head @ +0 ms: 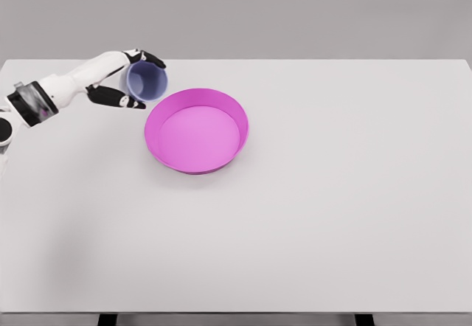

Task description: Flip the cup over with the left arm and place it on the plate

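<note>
Left robot hand (127,80) gripping the blue cup (147,81) beside the pink plate (196,130).

The white left arm is reaching in from the picture's left edge over the white tabletop (339,208), and its robot hand is wrapping the cup, with dark-tipped fingers (151,57) lying over the cup's top side and the thumb running underneath. The cup is being held tilted on its side, its open mouth facing toward the camera so the inside is showing; whether it is touching the tabletop cannot be told. It is sitting just up and left of the plate's rim, close to it but not over the plate. The plate, a round shallow dish with a raised wall, is resting flat on the tabletop near the middle, nothing lying inside it.
</note>
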Available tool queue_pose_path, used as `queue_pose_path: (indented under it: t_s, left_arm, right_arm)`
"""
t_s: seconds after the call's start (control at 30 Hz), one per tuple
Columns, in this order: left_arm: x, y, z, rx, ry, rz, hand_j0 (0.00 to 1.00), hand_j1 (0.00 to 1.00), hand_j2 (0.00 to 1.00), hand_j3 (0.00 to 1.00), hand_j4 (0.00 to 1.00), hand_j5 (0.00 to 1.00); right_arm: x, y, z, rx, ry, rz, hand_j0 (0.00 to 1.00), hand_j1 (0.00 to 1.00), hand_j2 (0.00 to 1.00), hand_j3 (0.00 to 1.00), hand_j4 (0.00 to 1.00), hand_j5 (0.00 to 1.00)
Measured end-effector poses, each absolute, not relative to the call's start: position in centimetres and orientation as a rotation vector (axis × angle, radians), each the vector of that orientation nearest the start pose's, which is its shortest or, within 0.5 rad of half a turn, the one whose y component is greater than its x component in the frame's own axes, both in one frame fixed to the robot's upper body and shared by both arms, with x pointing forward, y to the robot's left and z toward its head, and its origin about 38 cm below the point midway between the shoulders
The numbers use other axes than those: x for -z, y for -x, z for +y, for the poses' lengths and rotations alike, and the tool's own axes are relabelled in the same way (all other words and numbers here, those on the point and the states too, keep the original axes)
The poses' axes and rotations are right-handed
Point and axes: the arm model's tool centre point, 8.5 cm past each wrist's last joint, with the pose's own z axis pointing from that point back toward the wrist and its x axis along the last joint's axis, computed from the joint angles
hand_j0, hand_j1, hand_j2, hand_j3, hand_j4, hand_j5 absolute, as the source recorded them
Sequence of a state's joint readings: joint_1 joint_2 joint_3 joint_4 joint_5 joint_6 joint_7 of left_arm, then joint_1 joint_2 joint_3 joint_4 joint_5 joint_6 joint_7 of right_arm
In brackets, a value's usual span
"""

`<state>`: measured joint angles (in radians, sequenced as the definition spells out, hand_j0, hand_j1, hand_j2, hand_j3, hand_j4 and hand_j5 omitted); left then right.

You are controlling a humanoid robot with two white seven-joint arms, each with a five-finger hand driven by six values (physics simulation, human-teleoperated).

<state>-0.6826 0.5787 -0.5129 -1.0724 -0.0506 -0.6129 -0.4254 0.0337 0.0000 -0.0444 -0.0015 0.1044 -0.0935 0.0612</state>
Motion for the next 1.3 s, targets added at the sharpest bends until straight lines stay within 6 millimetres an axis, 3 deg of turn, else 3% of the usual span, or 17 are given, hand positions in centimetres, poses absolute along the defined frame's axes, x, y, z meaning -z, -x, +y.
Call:
queue_pose_path:
  t_s: [0.4,0.5,0.93,1.3]
  left_arm:
    - [-18.8,-48.5,25.9,1.398,-0.004,-1.808,0.74,0.74,0.74,0.74,0.74,0.74]
    - [-16.8,-47.8,24.9,1.368,0.057,-1.793,0.74,0.74,0.74,0.74,0.74,0.74]
    - [-16.1,-47.5,24.0,1.292,0.149,-1.811,0.74,0.74,0.74,0.74,0.74,0.74]
    - [-13.8,-46.7,22.5,1.331,0.223,-1.742,0.74,0.74,0.74,0.74,0.74,0.74]
  right_arm:
    - [26.2,1.2,-26.6,-0.064,0.022,-0.057,1.00,1.00,1.00,1.00,1.00,1.00]
    - [26.2,1.2,-26.6,-0.064,0.022,-0.057,1.00,1.00,1.00,1.00,1.00,1.00]
    - [26.2,1.2,-26.6,-0.064,0.022,-0.057,1.00,1.00,1.00,1.00,1.00,1.00]
    - [26.2,1.2,-26.6,-0.064,0.022,-0.057,1.00,1.00,1.00,1.00,1.00,1.00]
